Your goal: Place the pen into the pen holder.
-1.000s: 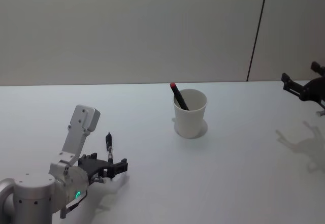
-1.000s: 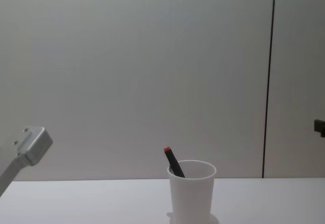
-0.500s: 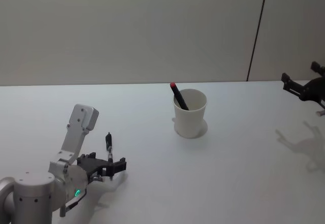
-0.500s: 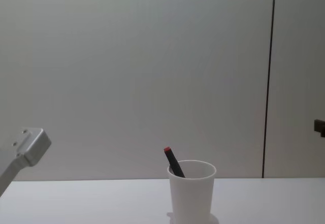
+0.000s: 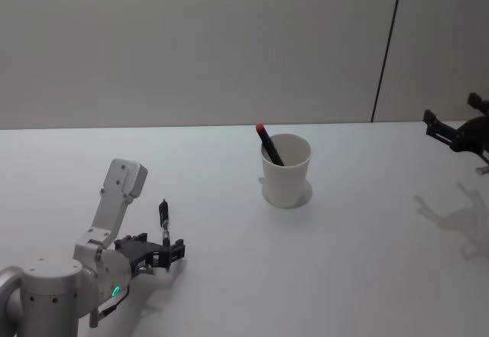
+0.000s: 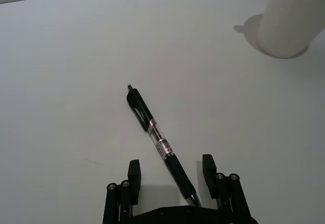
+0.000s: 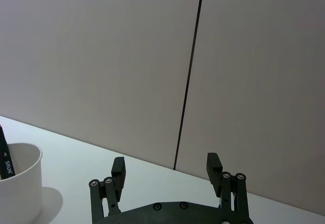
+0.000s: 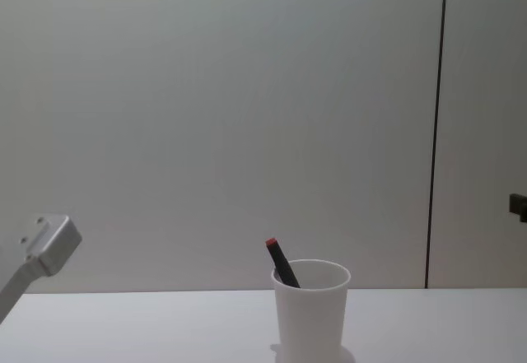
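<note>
A black click pen (image 5: 163, 218) (image 6: 157, 137) lies flat on the white table (image 5: 229, 276), left of centre. My left gripper (image 5: 158, 251) (image 6: 170, 174) hangs open just over the pen's near end, one finger on each side and neither touching it. The pen holder (image 5: 286, 170) (image 8: 310, 309) (image 6: 292, 21) (image 7: 18, 186) is a white paper cup standing upright at mid-table. A dark pen with a red end (image 5: 269, 144) (image 8: 282, 262) leans inside it. My right gripper (image 5: 458, 134) (image 7: 166, 169) is held open in the air at the far right, well away from the cup.
The table top is plain white, backed by a grey wall with a dark vertical seam (image 5: 388, 46). A grey block on my left arm (image 5: 124, 183) (image 8: 48, 245) rises at the left. Open table lies between the pen and the cup.
My left arm has sunk a little, bringing the open gripper lower over the pen's near end. The pen, the cup and the right arm have not moved.
</note>
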Controlling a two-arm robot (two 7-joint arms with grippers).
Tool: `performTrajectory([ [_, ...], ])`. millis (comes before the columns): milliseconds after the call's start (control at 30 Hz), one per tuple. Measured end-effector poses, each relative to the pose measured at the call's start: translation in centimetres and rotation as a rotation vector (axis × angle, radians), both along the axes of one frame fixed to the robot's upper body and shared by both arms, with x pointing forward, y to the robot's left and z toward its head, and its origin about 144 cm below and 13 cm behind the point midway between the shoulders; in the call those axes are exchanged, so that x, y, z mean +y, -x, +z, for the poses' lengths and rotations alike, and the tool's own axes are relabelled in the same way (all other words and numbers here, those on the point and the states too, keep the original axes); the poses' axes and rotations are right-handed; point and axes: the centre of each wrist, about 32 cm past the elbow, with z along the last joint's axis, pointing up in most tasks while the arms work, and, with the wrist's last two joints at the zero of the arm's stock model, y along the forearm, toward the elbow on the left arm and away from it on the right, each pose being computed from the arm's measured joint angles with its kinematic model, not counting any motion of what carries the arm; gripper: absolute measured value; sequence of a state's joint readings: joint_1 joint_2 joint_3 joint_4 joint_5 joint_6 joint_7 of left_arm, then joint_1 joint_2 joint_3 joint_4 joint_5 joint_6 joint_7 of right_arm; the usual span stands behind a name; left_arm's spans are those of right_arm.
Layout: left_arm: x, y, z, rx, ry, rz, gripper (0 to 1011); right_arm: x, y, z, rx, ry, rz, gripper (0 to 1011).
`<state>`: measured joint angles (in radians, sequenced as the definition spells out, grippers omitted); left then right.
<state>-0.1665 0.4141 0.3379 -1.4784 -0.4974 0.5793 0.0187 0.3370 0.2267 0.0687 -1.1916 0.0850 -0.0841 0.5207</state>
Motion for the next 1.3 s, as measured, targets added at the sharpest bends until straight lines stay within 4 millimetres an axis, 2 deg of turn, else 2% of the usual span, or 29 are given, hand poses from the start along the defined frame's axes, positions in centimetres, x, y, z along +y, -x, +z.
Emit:
performTrajectory([
  [133, 0.03, -0.02, -0.07, 0.009, -0.001, 0.001, 729, 0.0, 0.0, 0.0, 0.0, 0.0, 0.0, 1002],
  [167, 0.03, -0.02, -0.08, 0.011, -0.002, 0.001, 661, 0.0, 0.0, 0.0, 0.0, 0.0, 0.0, 1002],
  [233, 0.04, -0.02, -0.11, 0.014, -0.002, 0.001, 622, 0.0, 0.0, 0.0, 0.0, 0.0, 0.0, 1002],
  [267, 0.03, -0.01, -0.15, 0.017, -0.002, 0.001, 562, 0.0, 0.0, 0.0, 0.0, 0.0, 0.0, 1002],
  [400, 0.03, 0.03, -0.26, 0.023, -0.003, 0.001, 482, 0.0, 0.0, 0.0, 0.0, 0.0, 0.0, 1002],
  [433, 0.02, 0.06, -0.33, 0.026, -0.003, 0.001, 397, 0.0, 0.0, 0.0, 0.0, 0.0, 0.0, 1002],
  [467, 0.02, 0.06, -0.33, 0.026, -0.003, 0.001, 397, 0.0, 0.0, 0.0, 0.0, 0.0, 0.0, 1002],
  [500, 0.01, 0.08, -0.36, 0.027, -0.003, 0.001, 335, 0.0, 0.0, 0.0, 0.0, 0.0, 0.0, 1002],
  [600, -0.01, 0.1, -0.43, 0.029, -0.002, 0.001, 246, 0.0, 0.0, 0.0, 0.0, 0.0, 0.0, 1002],
  [1000, -0.06, 0.19, -0.71, 0.036, -0.001, 0.002, 151, 0.0, 0.0, 0.0, 0.0, 0.0, 0.0, 1002],
  [1300, 0.05, 0.25, -0.75, 0.035, -0.005, 0.004, 124, 0.0, 0.0, 0.0, 0.0, 0.0, 0.0, 1002],
])
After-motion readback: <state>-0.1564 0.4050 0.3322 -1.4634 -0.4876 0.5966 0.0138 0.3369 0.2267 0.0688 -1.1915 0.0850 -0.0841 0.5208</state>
